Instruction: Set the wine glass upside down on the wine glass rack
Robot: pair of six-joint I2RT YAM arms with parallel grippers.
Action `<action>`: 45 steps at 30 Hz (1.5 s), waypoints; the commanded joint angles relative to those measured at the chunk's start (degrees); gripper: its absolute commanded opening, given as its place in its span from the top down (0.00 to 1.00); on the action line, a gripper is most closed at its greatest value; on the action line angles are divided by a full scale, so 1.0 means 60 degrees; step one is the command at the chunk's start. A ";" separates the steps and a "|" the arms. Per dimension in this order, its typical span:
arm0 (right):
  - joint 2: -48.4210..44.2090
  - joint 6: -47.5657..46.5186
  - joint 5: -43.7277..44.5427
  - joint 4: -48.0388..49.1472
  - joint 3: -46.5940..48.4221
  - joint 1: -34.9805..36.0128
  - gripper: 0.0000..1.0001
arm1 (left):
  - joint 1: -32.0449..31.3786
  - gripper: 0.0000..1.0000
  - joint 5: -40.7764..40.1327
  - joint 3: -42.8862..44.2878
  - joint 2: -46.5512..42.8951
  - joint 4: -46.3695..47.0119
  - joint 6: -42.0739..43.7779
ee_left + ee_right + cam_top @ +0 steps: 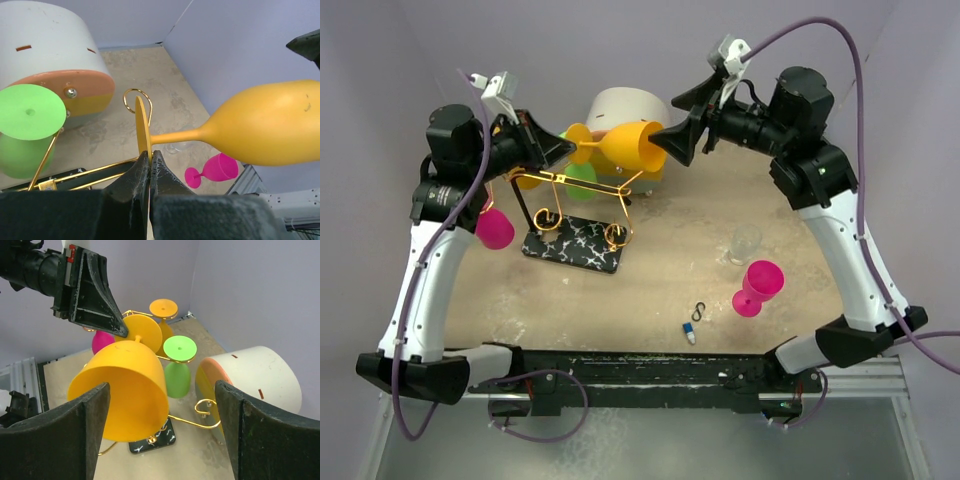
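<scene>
Wine glass (632, 148), orange, is held horizontal in the air above wine glass rack (572, 246), w/ foot over rack's middle and bowl reaching toward its R end. Left gripper (150, 159) is clenched on edge of the foot disc. Right gripper (680, 120) is spread wide, fingers (85, 435) either side of the bowl mouth; can't tell if they touch it.

Rack's gold arms sit right under the glass. Hung on rack foot-up:
- green glass (30, 111)
- 2nd orange glass (163, 309)
- pink glass (495, 228), at rack's L end

Cream drawer box (620, 105) sits just behind rack, close to the held bowl.

R of rack, well apart, a clear glass (745, 243) stands upright w/ another pink glass (757, 287) upright near it. Carabiner (699, 312) and small blue-white item (690, 334) lie R of rack, toward the arm bases.

Count: 2 orange, 2 pink, 1 green, 1 clear; 1 rack, 1 box.

Table (670, 262) is beige, scuffed w/ pale marks. Lilac walls (380, 60) close it in behind and at both sides of rack.
</scene>
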 commanded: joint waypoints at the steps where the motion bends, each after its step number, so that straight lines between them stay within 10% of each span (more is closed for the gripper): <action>1: -0.0679 -0.0319 0.0060 0.0138 0.0128 0.0034 0.10 | 0.0131 1.00 -0.0299 0.0141 -0.0637 0.0088 0.0656; 15: -0.2141 -0.0476 0.0168 -0.0286 -0.0064 -0.0971 0.05 | 0.0339 1.00 -0.2945 0.0417 -0.1893 -0.0790 0.3828; 27: -0.3103 -0.2304 0.2204 0.0420 -0.4254 -0.1565 0.02 | 0.0957 1.00 -0.6326 0.1568 -0.3038 -0.1718 0.8643; 45: -0.4005 -0.2894 0.1300 0.0999 -0.7216 -0.3071 0.02 | 0.1089 1.00 -0.3065 0.2901 -0.2890 -0.6423 1.3999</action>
